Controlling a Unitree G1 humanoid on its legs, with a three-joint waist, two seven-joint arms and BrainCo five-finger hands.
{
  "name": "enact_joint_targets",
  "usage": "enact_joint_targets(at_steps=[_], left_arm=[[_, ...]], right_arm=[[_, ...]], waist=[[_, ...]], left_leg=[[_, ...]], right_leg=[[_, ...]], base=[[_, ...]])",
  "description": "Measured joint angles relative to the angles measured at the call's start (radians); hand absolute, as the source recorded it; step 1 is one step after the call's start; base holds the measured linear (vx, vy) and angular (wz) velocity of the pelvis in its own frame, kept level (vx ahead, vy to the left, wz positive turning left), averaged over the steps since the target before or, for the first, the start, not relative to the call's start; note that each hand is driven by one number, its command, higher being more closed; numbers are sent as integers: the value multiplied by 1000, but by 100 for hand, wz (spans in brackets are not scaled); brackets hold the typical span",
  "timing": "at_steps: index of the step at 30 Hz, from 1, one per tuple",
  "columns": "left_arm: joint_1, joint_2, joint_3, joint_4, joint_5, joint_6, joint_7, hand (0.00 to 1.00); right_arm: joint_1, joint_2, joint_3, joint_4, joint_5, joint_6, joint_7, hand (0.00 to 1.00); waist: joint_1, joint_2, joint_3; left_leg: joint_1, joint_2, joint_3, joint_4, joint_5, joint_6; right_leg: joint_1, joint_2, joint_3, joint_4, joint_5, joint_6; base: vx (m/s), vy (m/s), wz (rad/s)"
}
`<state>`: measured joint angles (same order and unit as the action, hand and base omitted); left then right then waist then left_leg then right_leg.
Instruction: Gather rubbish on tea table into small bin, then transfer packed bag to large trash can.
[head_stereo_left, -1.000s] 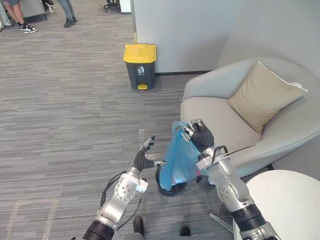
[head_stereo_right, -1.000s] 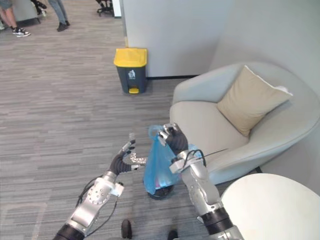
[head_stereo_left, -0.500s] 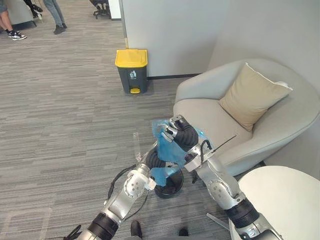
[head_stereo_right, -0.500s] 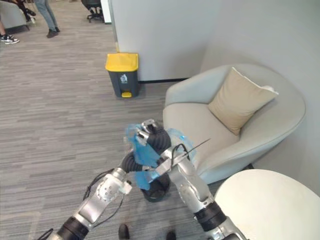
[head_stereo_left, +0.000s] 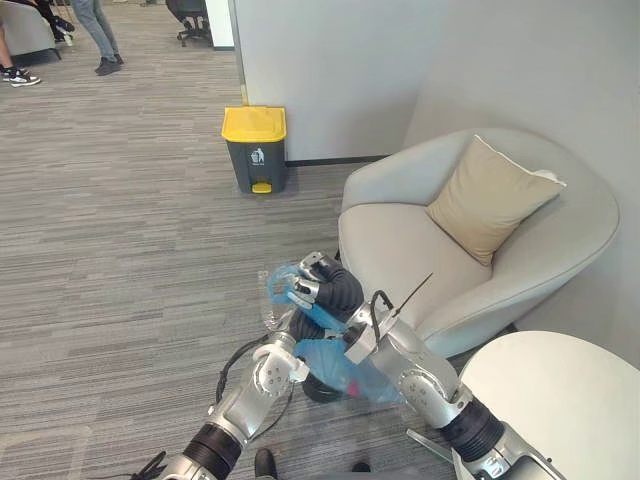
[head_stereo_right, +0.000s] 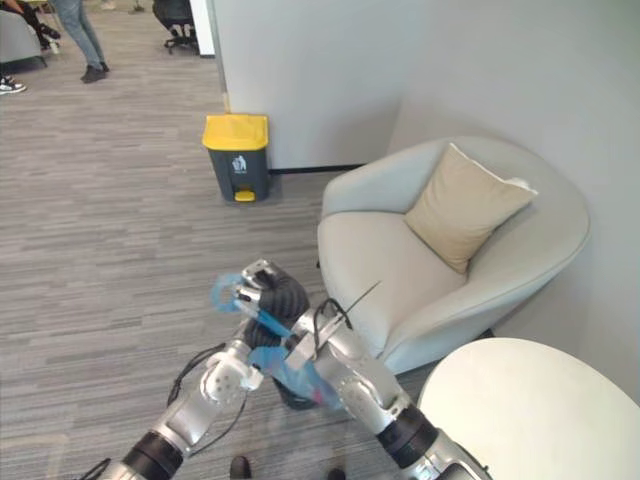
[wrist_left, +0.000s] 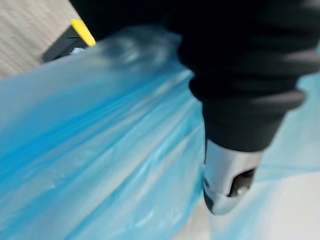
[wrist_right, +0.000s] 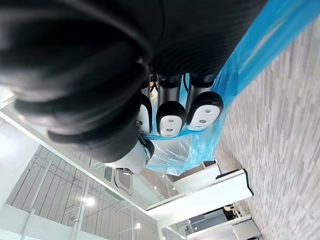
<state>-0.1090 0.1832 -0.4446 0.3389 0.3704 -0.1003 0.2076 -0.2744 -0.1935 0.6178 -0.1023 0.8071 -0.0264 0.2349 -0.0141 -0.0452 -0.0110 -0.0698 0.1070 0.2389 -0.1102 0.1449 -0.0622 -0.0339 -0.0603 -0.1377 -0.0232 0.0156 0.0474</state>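
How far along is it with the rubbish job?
Done: the visible part of the white table is bare and the blue bag bulges. In hand: the right hand grips the bag's top above the small black bin, the left hand against it. Left: carrying it to the yellow-lidded trash can.

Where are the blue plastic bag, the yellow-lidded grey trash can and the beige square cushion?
The blue plastic bag (head_stereo_left: 330, 366): left eye view, its bulging lower part.
The yellow-lidded grey trash can (head_stereo_left: 254, 122): left eye view, its yellow lid.
The beige square cushion (head_stereo_left: 487, 200): left eye view, its middle.
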Motion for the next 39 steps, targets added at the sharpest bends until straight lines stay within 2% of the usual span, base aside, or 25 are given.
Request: enact_joint_targets(at_steps=[4, 13, 14, 23, 27, 35, 39], left_arm=[[4, -15, 1, 55, 0, 21, 6, 0], [2, -39, -20, 144, -1, 24, 3, 0], [2, -39, -31, 158, -1, 24, 2, 100], [-18, -40, -83, 216, -2, 24, 2, 100], [-18, -40, -84, 215, -34, 24, 4, 100], [10, -42, 20, 119, -140, 26, 6, 100], [45, -42, 86, 47, -199, 25, 12, 100]], right_arm=[[-1, 1, 32, 2, 0, 9, -2, 100], [-42, 1, 81, 19, 0, 21, -7, 100], [-42, 1, 87, 19, 0, 22, -8, 100], [-69, 3, 115, 20, 15, 22, -11, 100], [-69, 5, 115, 20, 20, 21, -9, 100], [65, 44, 33, 72, 15, -7, 35, 100], [166, 32, -50, 121, -59, -12, 35, 100]], waist=[[2, 0, 0], [2, -1, 0], [2, -1, 0], [1, -1, -1], [0, -1, -1], [-1, -1, -1], [-1, -1, 0]], left_leg=[[0, 2, 0, 0, 0, 0], [1, 7, 0, 0, 1, -3], [1, 7, 1, 0, 1, -3], [5, 8, 9, 0, -5, -11], [8, 8, 13, 0, -6, -13], [9, 7, 12, 0, -7, -13], [9, 7, 7, 0, -8, -15]], right_leg=[[0, 2, 0, 0, 0, 0], [-1, 8, 3, 1, 0, -1], [-1, 8, 4, 1, 1, -1], [-1, 9, 12, 1, 2, -3], [-1, 9, 17, 1, 2, -3], [0, 8, 17, 2, 0, -2], [3, 7, 11, 3, -5, 3]], base=[[0, 0, 0], [0, 0, 0], [0, 0, 0], [2, 0, -1], [0, 0, -3], [0, 0, 0], [0, 0, 4]])
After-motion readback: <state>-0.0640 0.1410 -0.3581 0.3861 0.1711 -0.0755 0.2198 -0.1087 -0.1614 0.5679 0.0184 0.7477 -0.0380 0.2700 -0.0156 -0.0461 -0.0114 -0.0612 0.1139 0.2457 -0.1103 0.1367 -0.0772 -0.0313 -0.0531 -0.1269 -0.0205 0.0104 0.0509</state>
